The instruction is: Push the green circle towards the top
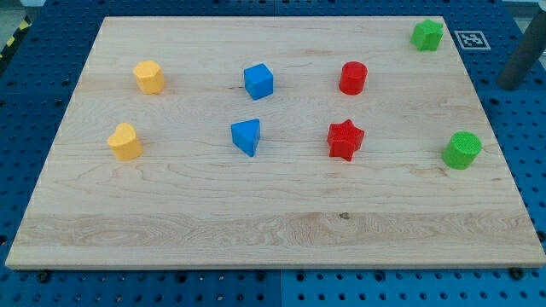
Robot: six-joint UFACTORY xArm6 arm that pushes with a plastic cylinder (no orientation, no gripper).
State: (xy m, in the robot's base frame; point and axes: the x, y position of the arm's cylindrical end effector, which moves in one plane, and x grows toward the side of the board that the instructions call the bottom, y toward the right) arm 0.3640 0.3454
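Observation:
The green circle [462, 150] stands near the board's right edge, at mid height. My rod comes in from the view's upper right, and my tip [511, 85] is off the board over the blue base, up and to the right of the green circle and well apart from it. A green star-like block [427, 35] sits at the board's top right corner, above the circle.
The wooden board [273, 230] also holds a red cylinder [353, 78], a red star [345, 139], a blue cube [258, 81], a blue triangle [246, 136], a yellow hexagon [148, 77] and a yellow heart [125, 141]. A marker tag [472, 39] lies beside the top right corner.

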